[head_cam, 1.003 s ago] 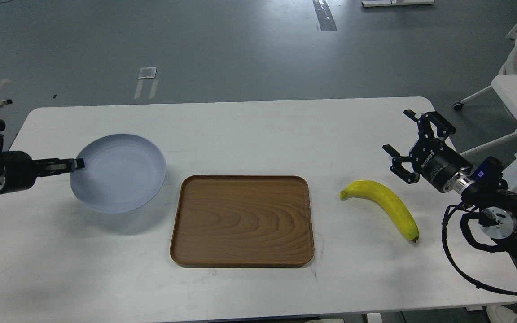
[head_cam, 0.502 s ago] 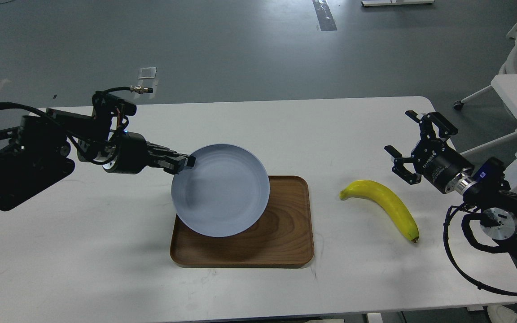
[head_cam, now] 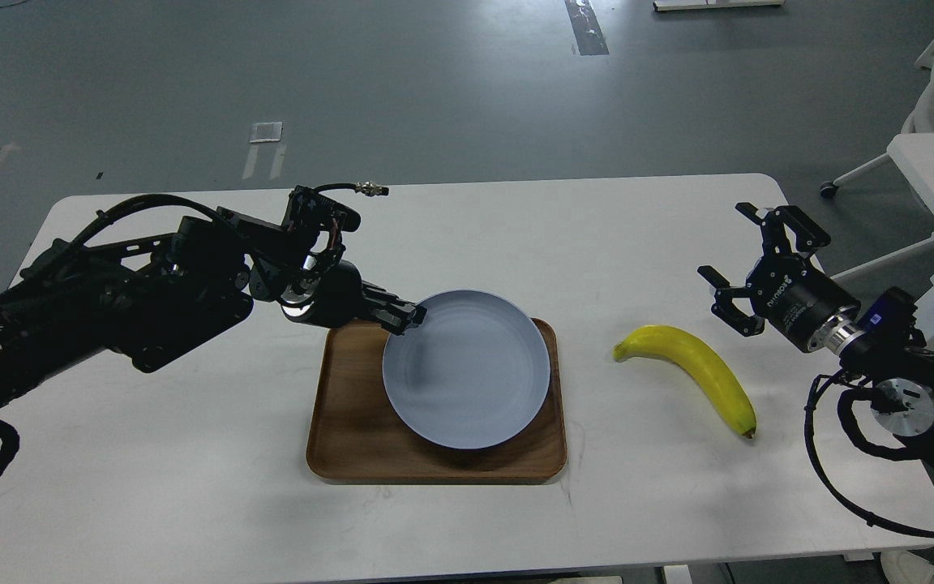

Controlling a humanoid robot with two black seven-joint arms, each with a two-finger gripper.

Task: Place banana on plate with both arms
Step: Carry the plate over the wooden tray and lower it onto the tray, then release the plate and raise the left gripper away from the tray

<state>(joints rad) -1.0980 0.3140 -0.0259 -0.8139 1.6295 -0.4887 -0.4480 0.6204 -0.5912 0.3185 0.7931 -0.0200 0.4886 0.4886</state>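
Left gripper [head_cam: 408,318] clamped on plate [head_cam: 467,369] rim over wooden tray [head_cam: 353,430]; lower flat, centre it, then release. Banana [head_cam: 698,369] lying on table [head_cam: 191,487], right of tray. Right gripper [head_cam: 759,276] spread apart, hovering beyond banana

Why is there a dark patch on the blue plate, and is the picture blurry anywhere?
Head view: the dark patch on the plate is a soft shadow on its left side, just below the left gripper pinching the rim. Head view: the banana, wooden tray and right gripper all look sharp, and the white table is evenly lit, without strong glare.
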